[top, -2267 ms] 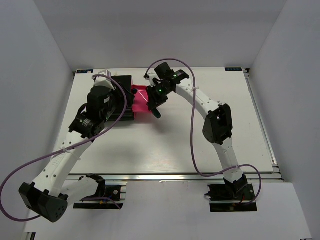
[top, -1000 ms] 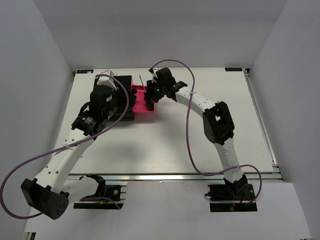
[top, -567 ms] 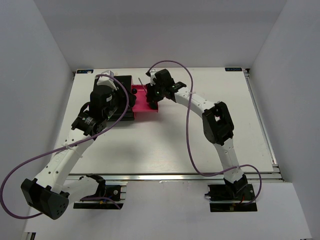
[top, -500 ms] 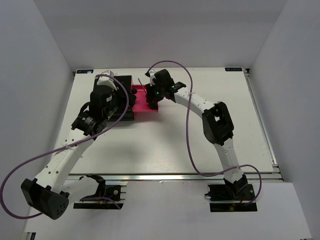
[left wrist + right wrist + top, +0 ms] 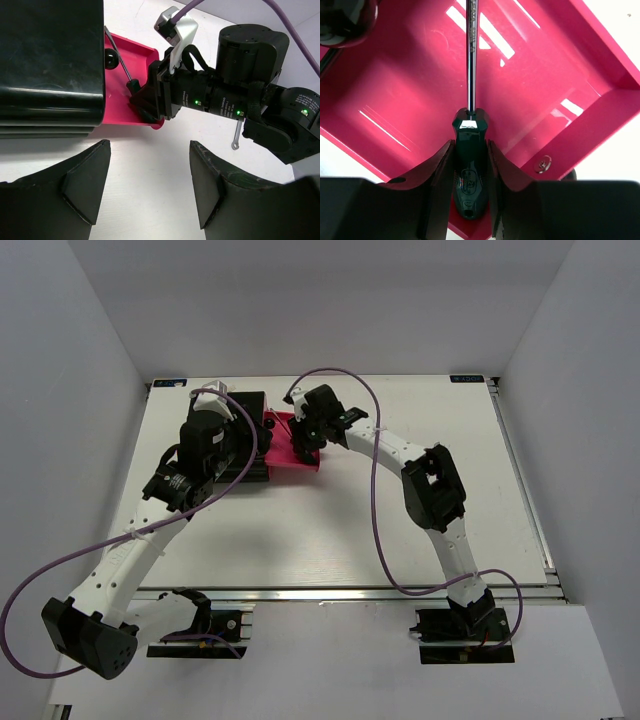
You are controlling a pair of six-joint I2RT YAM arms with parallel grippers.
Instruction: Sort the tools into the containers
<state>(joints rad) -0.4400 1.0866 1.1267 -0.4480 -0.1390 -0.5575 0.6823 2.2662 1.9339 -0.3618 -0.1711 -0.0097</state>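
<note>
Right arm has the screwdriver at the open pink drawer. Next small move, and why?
Probably open the right gripper and let the screwdriver drop. Its handle is clamped between the fingers, and the shaft lies over the floor of the open pink drawer. I can't tell whether it touches that floor.

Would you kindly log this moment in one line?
right end effector: shut on screwdriver | screwdriver: over open pink drawer | left end effector: open, empty

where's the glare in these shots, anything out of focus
right wrist: white glare streaks on the pink drawer floor and along the screwdriver shaft; left wrist: dull reflections on the black cabinet top; top external: even light, no glare, nothing blurred
</note>
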